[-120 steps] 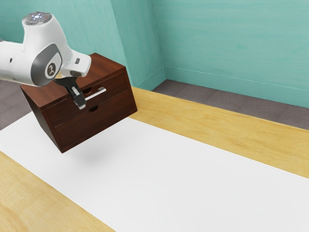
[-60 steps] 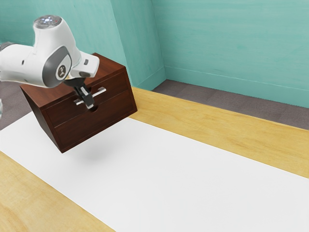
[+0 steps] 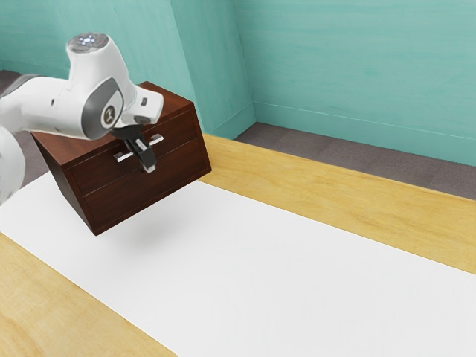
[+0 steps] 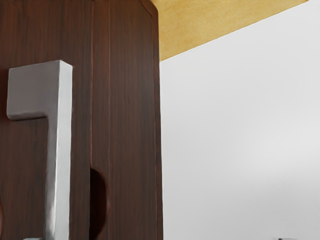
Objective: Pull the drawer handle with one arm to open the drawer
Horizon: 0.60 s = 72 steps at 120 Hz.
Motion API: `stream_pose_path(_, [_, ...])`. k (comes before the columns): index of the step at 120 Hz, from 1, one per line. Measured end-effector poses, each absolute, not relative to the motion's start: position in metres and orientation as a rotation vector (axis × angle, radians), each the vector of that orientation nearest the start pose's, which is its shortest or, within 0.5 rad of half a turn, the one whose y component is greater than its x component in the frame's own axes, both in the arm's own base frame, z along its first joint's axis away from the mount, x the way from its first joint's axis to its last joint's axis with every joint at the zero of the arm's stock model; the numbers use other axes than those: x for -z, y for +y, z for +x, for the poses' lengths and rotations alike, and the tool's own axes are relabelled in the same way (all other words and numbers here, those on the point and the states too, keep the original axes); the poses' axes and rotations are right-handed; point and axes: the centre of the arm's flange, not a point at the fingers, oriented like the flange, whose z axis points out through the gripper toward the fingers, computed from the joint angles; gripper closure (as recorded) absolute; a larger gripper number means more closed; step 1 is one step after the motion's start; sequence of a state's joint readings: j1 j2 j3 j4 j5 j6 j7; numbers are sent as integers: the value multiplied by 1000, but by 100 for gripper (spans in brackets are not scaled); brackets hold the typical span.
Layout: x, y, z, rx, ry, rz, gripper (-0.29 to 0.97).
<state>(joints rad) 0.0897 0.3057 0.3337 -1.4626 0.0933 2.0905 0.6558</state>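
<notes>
Your gripper (image 3: 146, 158) hangs unclenched over the middle of the handle (image 3: 158, 139), upper left of frame, on the shut top drawer (image 3: 97, 172). You're at the grasp step: next, clamp the bar squarely, then pull straight out.

"Where could a hand pass?"

"Over the white mat (image 3: 282, 268), in front of the drawer cabinet (image 3: 149, 186) and on toward the exterior view's right. It is open right across."

"What stands in the way?"

"The cabinet's front, with its metal handle (image 3: 158, 138) standing off it. The teal wall (image 3: 208, 59) is just behind, and the arm (image 3: 67, 111) hangs over the cabinet's top."
</notes>
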Motion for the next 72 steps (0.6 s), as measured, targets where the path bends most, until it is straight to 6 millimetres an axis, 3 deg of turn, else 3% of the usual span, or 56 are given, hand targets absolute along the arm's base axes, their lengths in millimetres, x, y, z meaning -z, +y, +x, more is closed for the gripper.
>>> stream_pose_path(17, [-550, 252, 633, 285, 421, -2772, 14])
stream_pose_path(39, [-548, 232, 637, 299, 469, -2779, 16])
stream_pose_path(58, [-549, 228, 623, 294, 470, -2798, 20])
stream_pose_path(72, [-548, 212, 624, 303, 506, -2805, 20])
